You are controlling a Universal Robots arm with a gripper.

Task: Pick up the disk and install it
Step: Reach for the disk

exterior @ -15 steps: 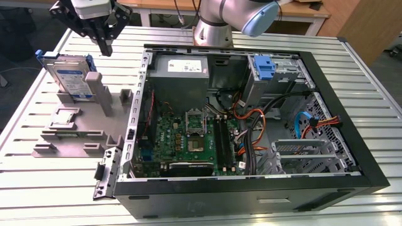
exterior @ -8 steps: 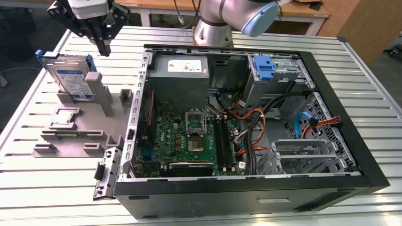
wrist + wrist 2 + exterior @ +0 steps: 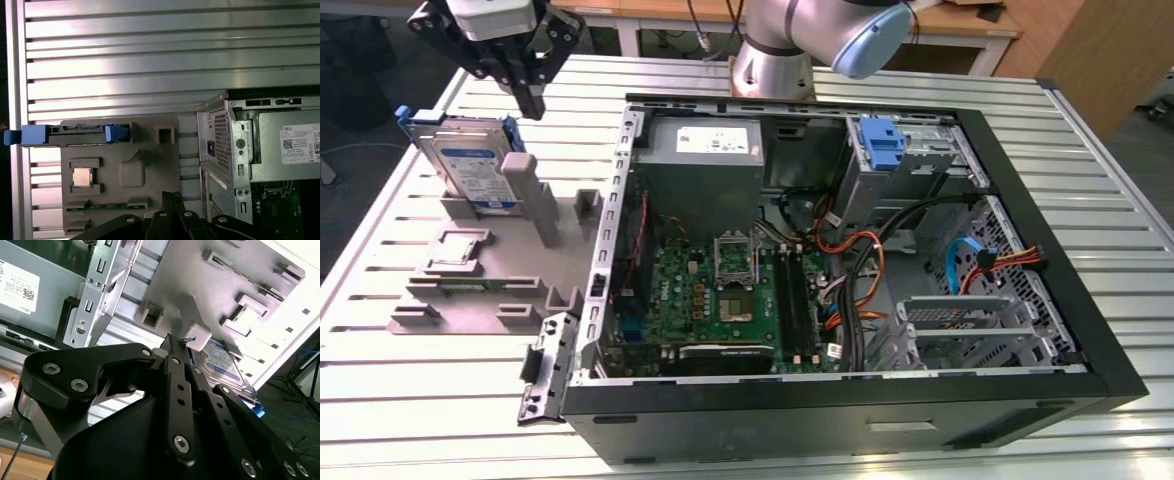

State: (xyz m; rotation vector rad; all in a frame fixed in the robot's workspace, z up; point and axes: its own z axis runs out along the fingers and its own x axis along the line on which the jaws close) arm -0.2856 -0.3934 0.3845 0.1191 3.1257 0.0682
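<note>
The slotted metal desk (image 3: 440, 420) carries an open black computer case (image 3: 854, 425) lying on its side, which takes up most of the exterior view's right. Inside it are a grey power supply (image 3: 700, 150), a green motherboard (image 3: 720, 300), a tangle of orange and black cables (image 3: 854, 250), a silver drive cage (image 3: 961, 325) and a bare blue bracket (image 3: 883, 145) near the far corner. The silver robot arm (image 3: 814, 40) rises behind the case.

At the exterior view's left, just beside the case wall, a grey fixture (image 3: 467, 305) rests on the desk. The disk (image 3: 470, 170) stands upright on its edge in the far slot of this fixture, label facing the camera and blue rail around its rim. In the first wrist view the disk (image 3: 75, 131) shows edge-on from above. A grey post (image 3: 520, 190) stands right beside the disk's face, on the side nearer the case, overlapping its corner.

The hand (image 3: 530, 100) hangs above the disk's upper corner and the post, apart from both, its fingers pressed together and grasping nothing. In the second wrist view the clenched hand (image 3: 172, 340) points at the post's cap, with the disk (image 3: 220, 362) just past it.

A small square processor chip (image 3: 458, 250) sits in a nearer pocket of the fixture.
</note>
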